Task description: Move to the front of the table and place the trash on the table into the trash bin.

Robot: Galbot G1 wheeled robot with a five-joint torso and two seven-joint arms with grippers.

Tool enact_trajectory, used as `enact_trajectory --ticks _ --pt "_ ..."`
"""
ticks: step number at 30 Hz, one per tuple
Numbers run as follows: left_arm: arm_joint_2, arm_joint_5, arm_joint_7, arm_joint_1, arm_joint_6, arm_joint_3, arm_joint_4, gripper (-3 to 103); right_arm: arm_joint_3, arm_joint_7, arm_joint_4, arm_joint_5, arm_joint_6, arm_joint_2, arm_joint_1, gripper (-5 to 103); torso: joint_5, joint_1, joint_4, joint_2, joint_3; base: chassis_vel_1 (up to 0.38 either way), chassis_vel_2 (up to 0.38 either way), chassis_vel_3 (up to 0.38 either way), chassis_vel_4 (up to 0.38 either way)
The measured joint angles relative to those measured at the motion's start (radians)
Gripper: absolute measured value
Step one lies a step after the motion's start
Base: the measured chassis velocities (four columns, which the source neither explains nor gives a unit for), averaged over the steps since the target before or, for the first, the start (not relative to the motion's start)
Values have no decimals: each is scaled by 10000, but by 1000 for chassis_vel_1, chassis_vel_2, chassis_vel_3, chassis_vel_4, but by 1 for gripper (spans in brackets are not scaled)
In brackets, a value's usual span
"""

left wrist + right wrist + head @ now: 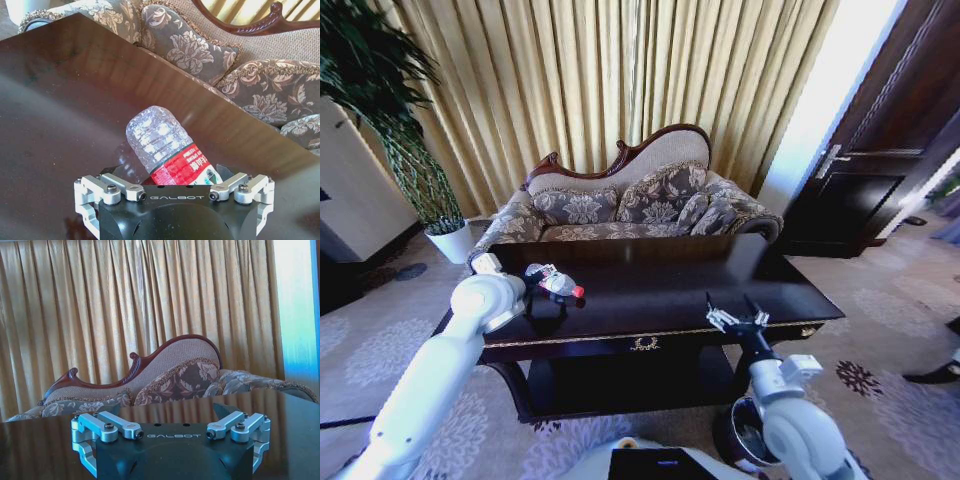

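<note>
left gripper (172,192) sits at the table's (720,290) left end, its fingers open above the red-labelled lower part of the bottle (162,145), a clear ribbed plastic one lying tilted on the glossy dark top. right gripper (738,318) hovers over the front edge toward the right, spread open and empty. judging by this, the pickup step is in hand; next comes gripping the bottle, lifting it clear and carrying it down to the bin (745,435) on the floor by the front right corner.
</note>
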State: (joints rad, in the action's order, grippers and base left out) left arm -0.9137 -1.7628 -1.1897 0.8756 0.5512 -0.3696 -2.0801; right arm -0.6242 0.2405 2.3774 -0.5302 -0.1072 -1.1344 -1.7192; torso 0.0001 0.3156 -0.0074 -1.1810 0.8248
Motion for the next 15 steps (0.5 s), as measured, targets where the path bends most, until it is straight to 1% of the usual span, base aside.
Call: enact_trajectory --ticks 3,9,12,15 --pt "-23 59 -122 -66 19 145 104 100 -111 -1 -9 -241 0 151 110 100 0 0 0 0 0 0 0 0 0" --pt "-38 161 -98 -125 128 199 278 100 -147 -1 -10 -353 0 215 145 100 0 0 0 0 0 0 0 0 0" --pt "-7 432 216 -98 224 203 282 100 -112 -1 -30 -355 0 195 150 100 -1 0 0 0 0 0 0 0 0" --pt "7 489 349 -95 276 203 261 100 -52 -3 -64 -356 0 180 185 100 -1 0 1 0 0 0 0 0 0"
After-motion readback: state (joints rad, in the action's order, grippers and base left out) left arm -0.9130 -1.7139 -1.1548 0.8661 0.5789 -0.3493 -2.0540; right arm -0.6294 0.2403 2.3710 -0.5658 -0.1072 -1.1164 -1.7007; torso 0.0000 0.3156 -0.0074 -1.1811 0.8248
